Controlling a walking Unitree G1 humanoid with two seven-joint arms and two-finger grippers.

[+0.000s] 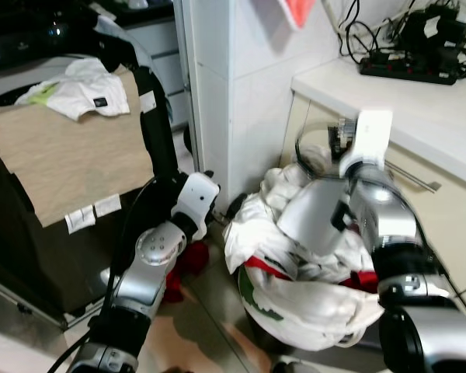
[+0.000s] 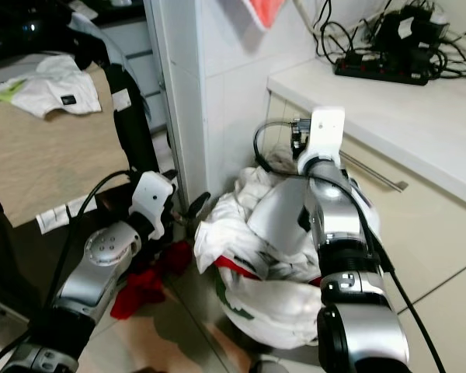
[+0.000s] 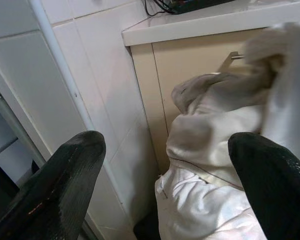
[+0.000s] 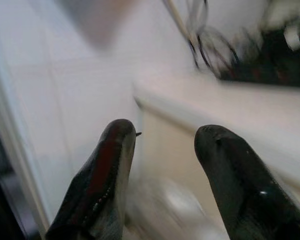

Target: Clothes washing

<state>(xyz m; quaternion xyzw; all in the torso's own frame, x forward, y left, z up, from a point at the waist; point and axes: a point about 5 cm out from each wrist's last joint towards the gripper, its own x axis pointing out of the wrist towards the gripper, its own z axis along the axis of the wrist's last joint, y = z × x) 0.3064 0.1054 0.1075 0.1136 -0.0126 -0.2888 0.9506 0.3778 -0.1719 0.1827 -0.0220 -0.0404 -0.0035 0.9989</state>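
We find a heap of mostly white clothes (image 1: 295, 264) piled in a basket on the floor, against the tiled wall and the cabinet front; red fabric shows within it, and the heap spills over the rim. A red garment (image 2: 144, 284) lies crumpled on the floor beside it. A white garment (image 1: 81, 87) rests bunched on the beige-covered surface.

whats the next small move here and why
Probably lower the right end effector into the heap of white laundry on the floor. Both end effectors are open and empty; the right hovers above the heap by the cabinet, the left end effector faces it low by the tiled pillar.
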